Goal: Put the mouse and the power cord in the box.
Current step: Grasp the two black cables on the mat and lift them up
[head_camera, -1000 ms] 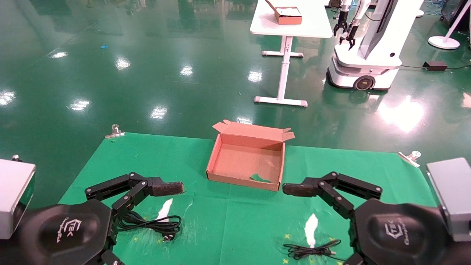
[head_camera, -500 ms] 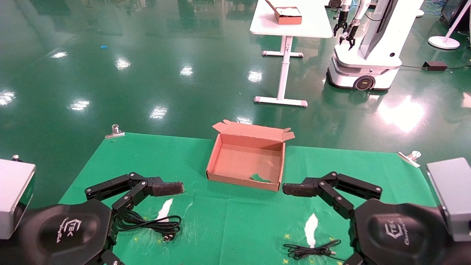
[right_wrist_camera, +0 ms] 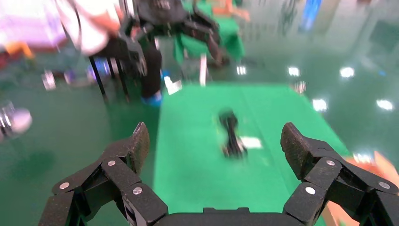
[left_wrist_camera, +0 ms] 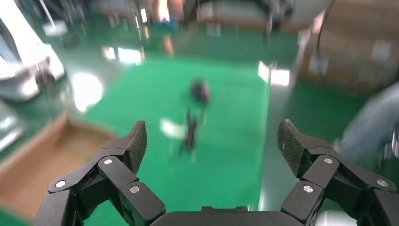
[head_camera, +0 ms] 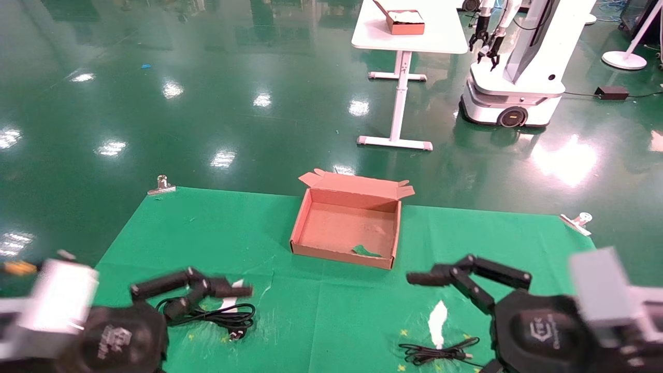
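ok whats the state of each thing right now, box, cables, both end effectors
box: lid flap open, no mouse or cord inside, only a green scrap
power cord: looped on the cloth, not gripped
thin mouse cable: bundled on the cloth, not gripped
left end effector: open, holding nothing
right end effector: open, holding nothing

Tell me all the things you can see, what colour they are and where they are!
box: one, brown cardboard, open, middle of the green cloth.
green scrap: one, inside the box by its near wall.
power cord: one, black, looped, near-left on the cloth.
thin cable: one, black, bundled, near-right on the cloth.
green cloth: one, covering the table.
clips: two, silver, at the cloth's far corners.
white table: one, far off, with a small brown box on it.
other robot: one, white, beside that table.
left gripper: black, open, above the power cord.
right gripper: black, open, near-right.
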`<action>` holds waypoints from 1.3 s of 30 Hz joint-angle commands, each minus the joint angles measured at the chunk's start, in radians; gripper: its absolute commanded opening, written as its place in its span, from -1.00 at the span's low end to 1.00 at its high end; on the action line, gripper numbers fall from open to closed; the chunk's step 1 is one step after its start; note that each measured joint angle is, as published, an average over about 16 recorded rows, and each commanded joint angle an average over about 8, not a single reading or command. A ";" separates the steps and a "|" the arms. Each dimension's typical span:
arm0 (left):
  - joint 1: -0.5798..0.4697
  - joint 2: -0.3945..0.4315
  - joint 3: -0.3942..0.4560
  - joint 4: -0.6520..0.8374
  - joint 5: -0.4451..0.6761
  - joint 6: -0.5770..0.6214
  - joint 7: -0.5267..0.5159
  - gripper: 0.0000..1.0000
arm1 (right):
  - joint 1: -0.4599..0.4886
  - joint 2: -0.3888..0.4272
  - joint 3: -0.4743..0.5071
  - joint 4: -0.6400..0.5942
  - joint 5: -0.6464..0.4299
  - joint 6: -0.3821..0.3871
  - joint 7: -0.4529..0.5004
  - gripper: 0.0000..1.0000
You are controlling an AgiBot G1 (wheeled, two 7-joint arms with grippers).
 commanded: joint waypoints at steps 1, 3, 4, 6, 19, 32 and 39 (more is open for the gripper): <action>-0.032 0.000 0.025 0.018 0.071 0.018 0.016 1.00 | 0.016 -0.005 -0.016 -0.030 -0.046 -0.018 -0.029 1.00; -0.092 0.025 0.075 0.068 0.176 0.028 0.054 1.00 | 0.051 -0.017 -0.050 -0.092 -0.115 -0.032 -0.081 1.00; -0.122 0.040 0.101 0.096 0.227 0.031 0.076 1.00 | 0.070 -0.024 -0.068 -0.124 -0.151 -0.036 -0.109 1.00; -0.183 0.077 0.156 0.165 0.329 0.033 0.125 1.00 | 0.115 -0.040 -0.110 -0.192 -0.235 -0.036 -0.173 1.00; -0.413 0.356 0.342 0.730 0.714 -0.211 0.453 1.00 | 0.358 -0.269 -0.300 -0.662 -0.687 0.199 -0.555 1.00; -0.473 0.482 0.382 1.009 0.798 -0.374 0.650 1.00 | 0.439 -0.443 -0.337 -0.948 -0.745 0.265 -0.779 1.00; -0.490 0.504 0.379 1.082 0.794 -0.396 0.710 1.00 | 0.445 -0.469 -0.334 -1.036 -0.742 0.289 -0.846 0.92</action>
